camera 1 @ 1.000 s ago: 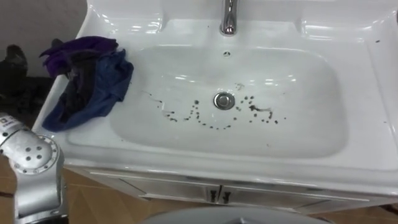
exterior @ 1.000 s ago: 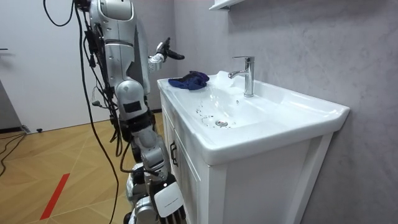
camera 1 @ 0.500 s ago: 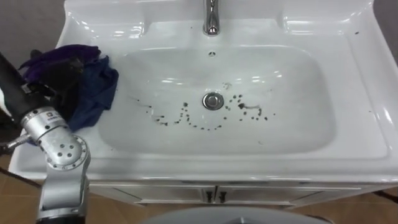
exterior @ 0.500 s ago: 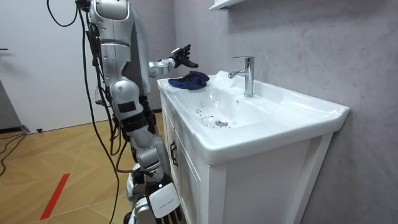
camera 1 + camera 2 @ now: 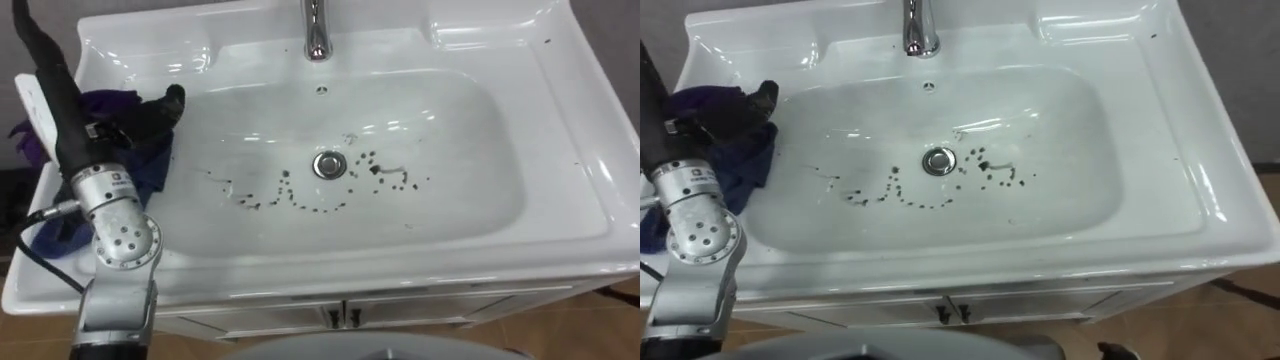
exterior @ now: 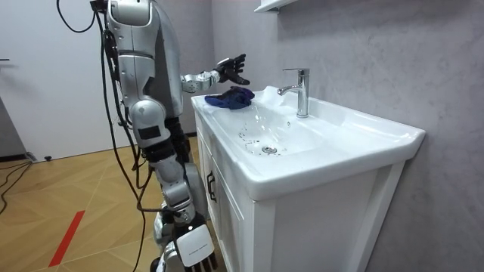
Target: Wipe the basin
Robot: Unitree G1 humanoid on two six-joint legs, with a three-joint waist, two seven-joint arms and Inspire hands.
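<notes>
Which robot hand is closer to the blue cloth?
Left. The left hand hovers just above the cloth on the sink's edge; the right hand hangs low beside the cabinet, far from it.

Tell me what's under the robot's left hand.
A blue and purple cloth on the left ledge of the basin, below the open left hand. The arm covers the cloth's middle.

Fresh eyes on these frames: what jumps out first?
Dark specks are scattered round the drain of the white basin. A blue cloth lies on the basin's left ledge, with the robot's left hand open just above it. Its right hand hangs low at its side.
</notes>
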